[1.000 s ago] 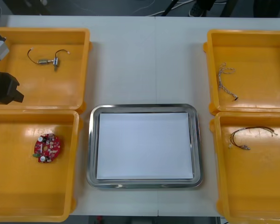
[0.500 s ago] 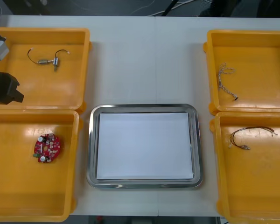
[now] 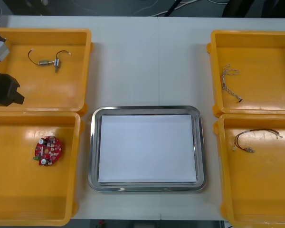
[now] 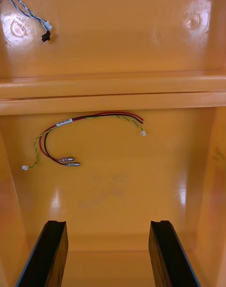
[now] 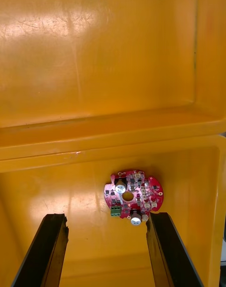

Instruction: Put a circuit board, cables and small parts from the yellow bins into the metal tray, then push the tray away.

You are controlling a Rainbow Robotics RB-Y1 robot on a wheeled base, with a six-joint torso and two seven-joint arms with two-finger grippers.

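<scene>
Nothing done yet: metal tray (image 3: 93, 152) holds no parts. Circuit board (image 5: 133, 194), red-yellow cable (image 4: 89, 124) lie in yellow bins (image 3: 52, 95). Left gripper (image 5: 108, 251), right gripper (image 4: 108, 254): fingers apart, empty. Loading and push remain.

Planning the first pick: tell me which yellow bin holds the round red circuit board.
The near yellow bin on the robot's left: the round red circuit board lies on its floor. None of the other three holds a board.
</scene>
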